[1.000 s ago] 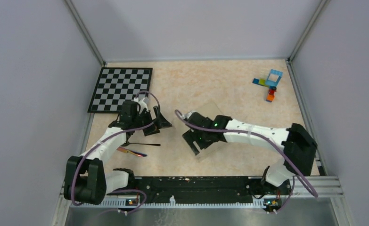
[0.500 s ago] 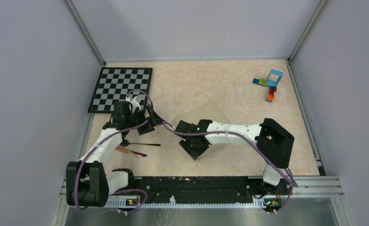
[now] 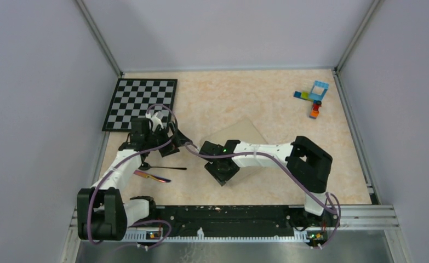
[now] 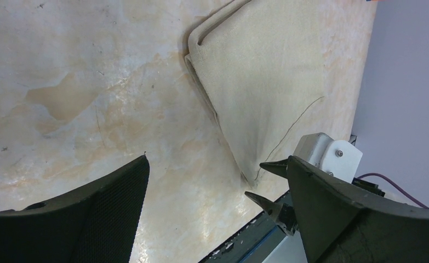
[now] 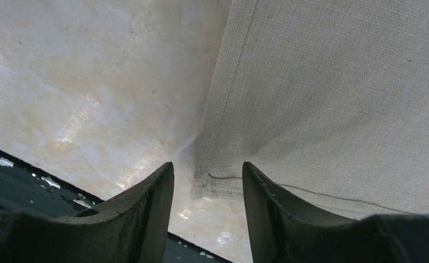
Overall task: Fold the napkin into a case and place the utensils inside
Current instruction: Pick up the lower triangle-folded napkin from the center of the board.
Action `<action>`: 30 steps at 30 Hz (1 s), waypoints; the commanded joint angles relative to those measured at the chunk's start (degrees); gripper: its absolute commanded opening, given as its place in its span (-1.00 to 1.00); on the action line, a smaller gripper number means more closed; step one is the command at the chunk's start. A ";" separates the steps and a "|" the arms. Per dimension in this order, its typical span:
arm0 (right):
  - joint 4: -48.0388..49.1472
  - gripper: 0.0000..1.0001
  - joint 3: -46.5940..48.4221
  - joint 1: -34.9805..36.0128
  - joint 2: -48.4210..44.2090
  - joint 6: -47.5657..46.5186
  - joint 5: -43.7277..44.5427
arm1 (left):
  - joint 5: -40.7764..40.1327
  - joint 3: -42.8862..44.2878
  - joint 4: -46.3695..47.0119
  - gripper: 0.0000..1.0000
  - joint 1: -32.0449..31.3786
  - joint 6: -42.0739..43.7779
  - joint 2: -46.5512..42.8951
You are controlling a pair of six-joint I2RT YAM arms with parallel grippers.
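napkin lies folded flat mid-table, right of centre, partly under the right arm; layered edges show at one corner in the left wrist view, and a thin dark thread lies across the cloth

right gripper is low over the napkin's near corner. right wrist view: jaws slightly apart, straddling the hemmed corner, the cloth running away up and to the right. nothing clamped; cannot tell if the pads touch the cloth

left gripper sits just left of the napkin, apart from it. its jaws are wide apart with only bare table between them, the napkin edge ahead and part of the right gripper showing at lower right

utensils are on the table left of the napkin, beside the left forearm and outside the cloth: a slim dark piece, and a rainbow-tinted piece just nearer the bases. the two are close together; cannot tell if they touch

chequered board is at the far left corner, toy bricks at far right, both well apart from the napkin
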 commanded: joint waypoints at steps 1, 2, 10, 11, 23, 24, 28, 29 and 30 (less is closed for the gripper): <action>3.16 -0.02 -1.63 0.55 2.25 -0.96 1.42 | 1.13 0.19 0.50 0.97 0.61 1.73 -1.23; 3.66 -0.02 -2.11 0.50 2.78 -1.03 1.35 | 1.20 0.26 0.53 0.97 0.68 1.66 -1.24; 5.20 -0.19 -4.80 0.51 7.21 -0.71 2.14 | 1.04 0.25 -0.14 0.97 0.78 1.48 -1.68; 5.57 -0.27 -5.15 0.51 7.39 -0.73 2.01 | 0.83 0.08 -0.08 0.97 0.73 1.41 -1.65; 12.65 -1.00 -6.95 0.53 -0.36 -2.54 6.54 | 2.82 -1.18 2.51 0.97 0.75 0.10 0.99; 14.17 -1.00 -7.84 0.33 -2.06 -2.87 5.27 | 3.83 -1.79 3.43 0.97 0.77 -0.47 1.39; 24.34 -1.00 -14.47 -3.37 -9.75 -2.54 -7.83 | 9.30 -4.52 9.55 0.97 0.44 -4.19 3.80; 27.33 -1.00 -16.56 -4.62 -11.44 -1.90 -10.81 | 10.00 -5.01 10.74 0.97 -0.17 -5.00 4.51; 29.21 -1.00 -18.42 -5.94 -12.71 -1.20 -13.80 | 10.29 -5.25 11.89 0.97 -1.04 -5.96 5.08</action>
